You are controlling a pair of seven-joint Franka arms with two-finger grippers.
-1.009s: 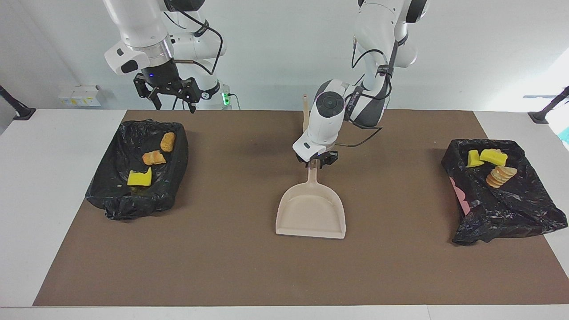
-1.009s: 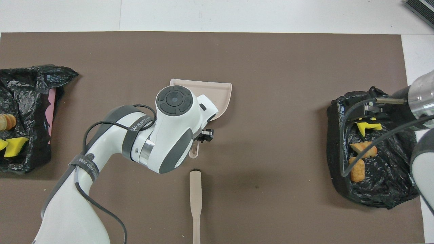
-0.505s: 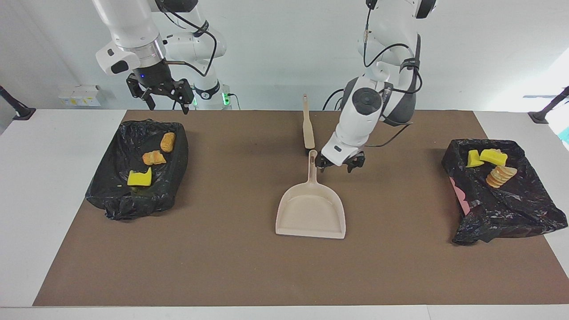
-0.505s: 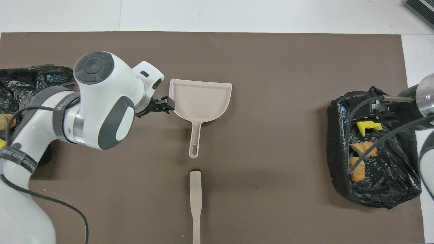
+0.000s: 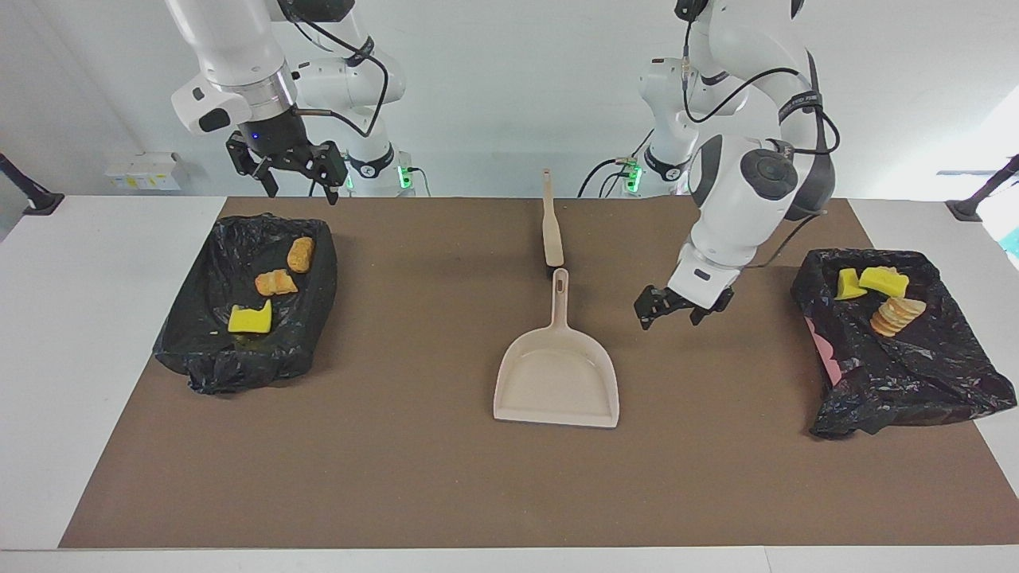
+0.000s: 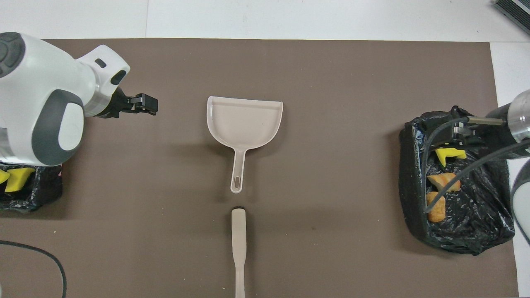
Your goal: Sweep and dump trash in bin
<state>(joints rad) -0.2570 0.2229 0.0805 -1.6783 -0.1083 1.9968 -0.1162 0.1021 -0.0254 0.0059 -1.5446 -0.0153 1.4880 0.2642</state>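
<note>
The yellow spongy and tan bread-like trash scraps (image 5: pixel 275 282) lie inside two black bag-lined bins (image 5: pixel 191 350), at three and nine o'clock from the beige plastic dustpan (image 5: pixel 557 374). The left gripper (image 5: pixel 675 309) hangs released over the brown mat (image 5: pixel 398 461); the right gripper (image 5: pixel 292 165) waits open above one bin.

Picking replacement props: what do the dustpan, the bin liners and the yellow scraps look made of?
Dustpan: probably moulded plastic, one even beige piece with a smooth matte look.
Bin liners: thin black plastic film, crinkled and glossy.
Yellow scraps: seemingly sponge or foam, bright blocky chunks with dull surfaces.
</note>
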